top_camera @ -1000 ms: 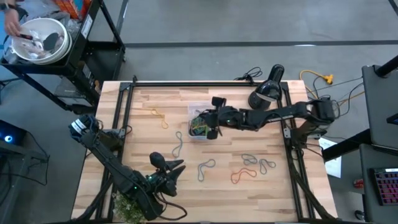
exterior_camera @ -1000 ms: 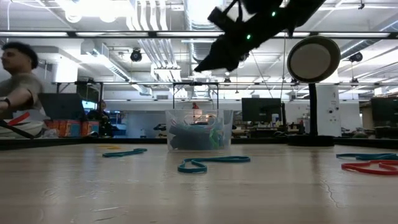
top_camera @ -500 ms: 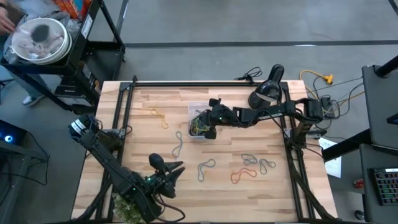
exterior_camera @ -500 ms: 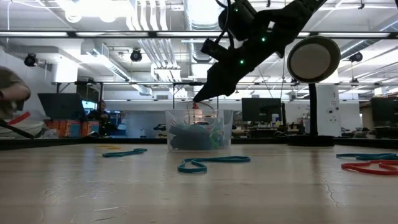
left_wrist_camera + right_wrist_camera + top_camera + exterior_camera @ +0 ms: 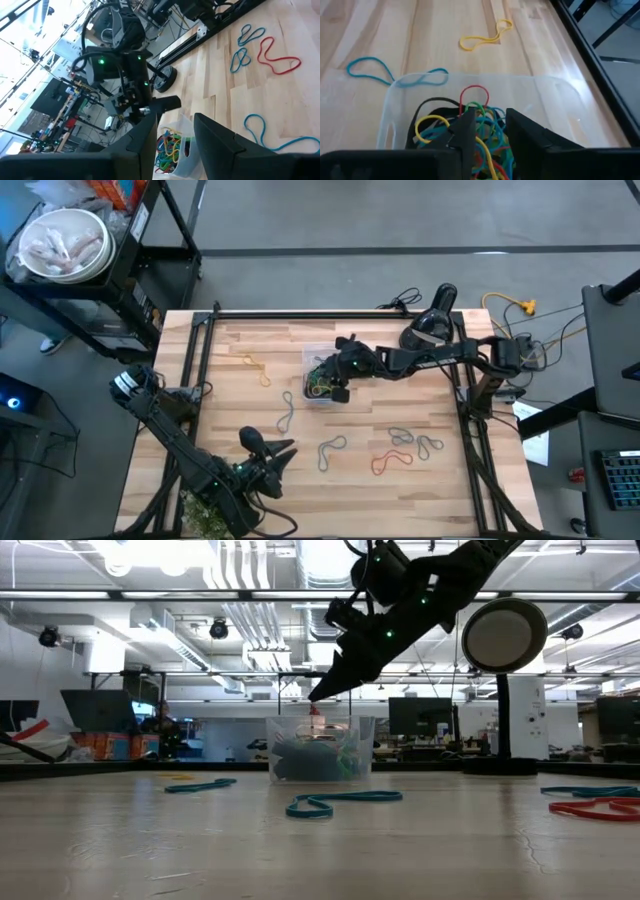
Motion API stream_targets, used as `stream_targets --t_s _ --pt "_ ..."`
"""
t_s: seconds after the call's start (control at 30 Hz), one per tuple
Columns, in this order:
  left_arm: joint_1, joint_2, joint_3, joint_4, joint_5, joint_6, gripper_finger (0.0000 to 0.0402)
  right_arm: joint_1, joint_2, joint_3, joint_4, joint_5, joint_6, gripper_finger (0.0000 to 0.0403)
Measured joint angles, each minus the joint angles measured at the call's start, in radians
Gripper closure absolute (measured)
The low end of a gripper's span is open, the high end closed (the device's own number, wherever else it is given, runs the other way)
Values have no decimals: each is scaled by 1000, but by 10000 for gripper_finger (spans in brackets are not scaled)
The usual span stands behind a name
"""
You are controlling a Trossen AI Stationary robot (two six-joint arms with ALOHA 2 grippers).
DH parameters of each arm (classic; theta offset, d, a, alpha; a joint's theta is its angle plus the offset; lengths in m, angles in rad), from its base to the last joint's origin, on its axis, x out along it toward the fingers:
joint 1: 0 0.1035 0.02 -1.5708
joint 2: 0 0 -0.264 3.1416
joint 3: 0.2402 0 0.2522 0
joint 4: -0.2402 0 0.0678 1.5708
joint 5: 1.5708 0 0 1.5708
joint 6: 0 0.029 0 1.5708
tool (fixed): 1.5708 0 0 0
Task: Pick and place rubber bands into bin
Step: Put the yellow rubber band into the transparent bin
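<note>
- Your right gripper (image 5: 335, 383) has just let go above the clear bin (image 5: 547, 95); its fingers are apart and hold nothing.
- The yellow band (image 5: 474, 93) now lies on the pile inside, so that one is done.
- Your left gripper (image 5: 283, 453) waits well away from the bin, fingers apart and empty.

No readable text in any view.

No word, number, label, brand or sign could be made out on the bench (image 5: 420, 470), on the clear bin (image 5: 555, 100), or on either arm; the monitors and fittings in the room behind, seen in the low view, were too small and dim to show any lettering.
</note>
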Motion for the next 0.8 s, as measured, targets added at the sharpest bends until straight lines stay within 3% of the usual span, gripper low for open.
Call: stream_targets --t_s 0.23,0.6,0.8 --pt "9 0 -10 0 0 -60 286 84 -88 -4 -73 -1 -93 278" --pt "120 -10 -10 -1 22 -178 286 287 -219 -53 -342 -9 -73 290" --pt "252 -86 0 -26 200 -95 286 399 -231 -106 -374 -9 30 299"
